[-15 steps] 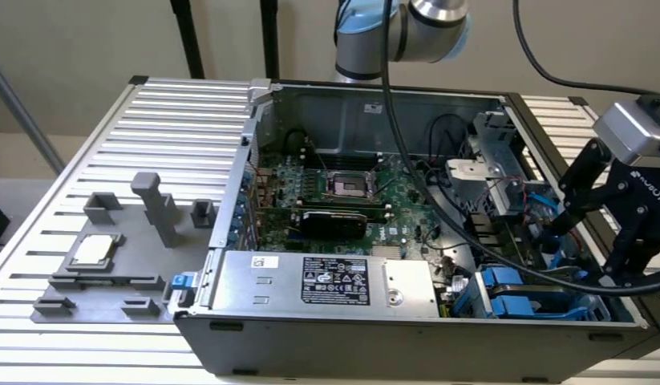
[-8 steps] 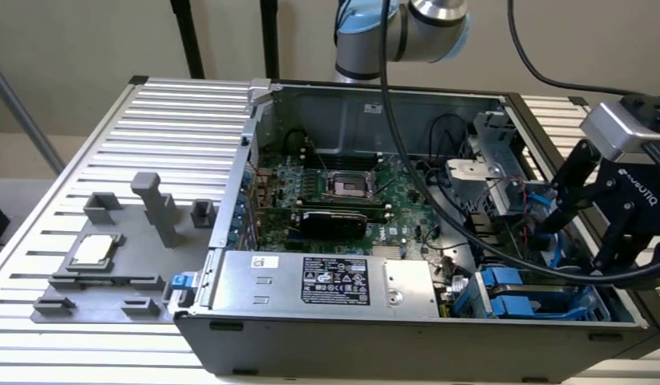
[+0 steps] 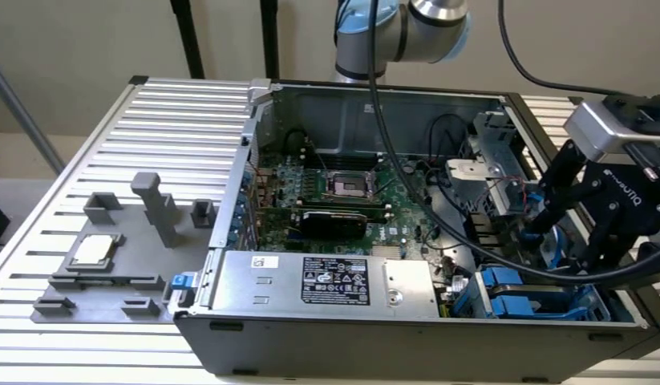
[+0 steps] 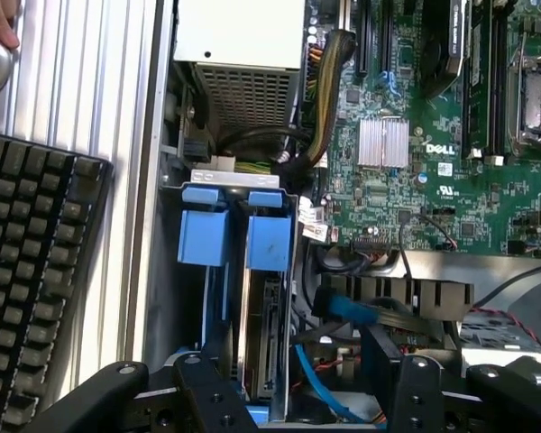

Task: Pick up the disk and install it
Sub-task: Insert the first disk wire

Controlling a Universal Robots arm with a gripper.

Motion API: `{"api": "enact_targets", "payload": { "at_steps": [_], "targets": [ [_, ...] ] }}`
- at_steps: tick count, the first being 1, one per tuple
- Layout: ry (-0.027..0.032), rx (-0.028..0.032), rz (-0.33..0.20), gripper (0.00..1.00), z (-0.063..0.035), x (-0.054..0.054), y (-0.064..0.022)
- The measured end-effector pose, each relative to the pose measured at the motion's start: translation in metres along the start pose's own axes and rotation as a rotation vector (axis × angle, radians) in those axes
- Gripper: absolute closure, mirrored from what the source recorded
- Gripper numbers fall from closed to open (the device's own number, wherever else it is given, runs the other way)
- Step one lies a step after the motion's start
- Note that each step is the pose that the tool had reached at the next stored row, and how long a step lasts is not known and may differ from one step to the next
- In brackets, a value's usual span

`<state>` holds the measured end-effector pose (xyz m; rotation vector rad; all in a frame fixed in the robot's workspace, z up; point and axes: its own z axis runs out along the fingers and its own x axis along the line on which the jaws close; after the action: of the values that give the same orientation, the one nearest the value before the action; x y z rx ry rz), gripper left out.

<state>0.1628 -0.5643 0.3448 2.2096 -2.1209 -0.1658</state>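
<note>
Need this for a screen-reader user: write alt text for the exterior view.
A black robot gripper, open, hangs over two blue plastic drive carriers in the corner bay of an open grey computer case, at the exterior view's right. Inside lie a green motherboard and a silver power-supply box; the case sits on a slatted metal table.

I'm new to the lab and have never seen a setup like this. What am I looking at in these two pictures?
A robot arm works over an open desktop computer case lying on a slatted metal table. One picture is from a camera off the arm; the other from a camera on its wrist, looking into the case. The gripper, two black fingers, is open and holds nothing. It hangs over the drive bay, where two blue disk carriers stand side by side. The case holds a green motherboard and a silver power supply. On the table lie a grey fixture with a CPU chip and a black keyboard.
</note>
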Motion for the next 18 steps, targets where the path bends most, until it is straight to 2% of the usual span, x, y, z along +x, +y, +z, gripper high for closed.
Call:
{"api": "enact_targets", "payload": {
  "at_steps": [3,9,15,18],
  "targets": [
    [-0.0001,0.0000,0.000,0.32,-0.0008,0.003,0.0014],
    [-0.0031,-0.0025,0.000,0.32,-0.0030,0.025,0.0026],
    [-0.0198,-0.0028,-0.003,0.32,-0.0129,0.036,0.0032],
    [-0.0310,-0.0027,-0.004,0.32,-0.0170,0.038,-0.0012]
  ]
}}
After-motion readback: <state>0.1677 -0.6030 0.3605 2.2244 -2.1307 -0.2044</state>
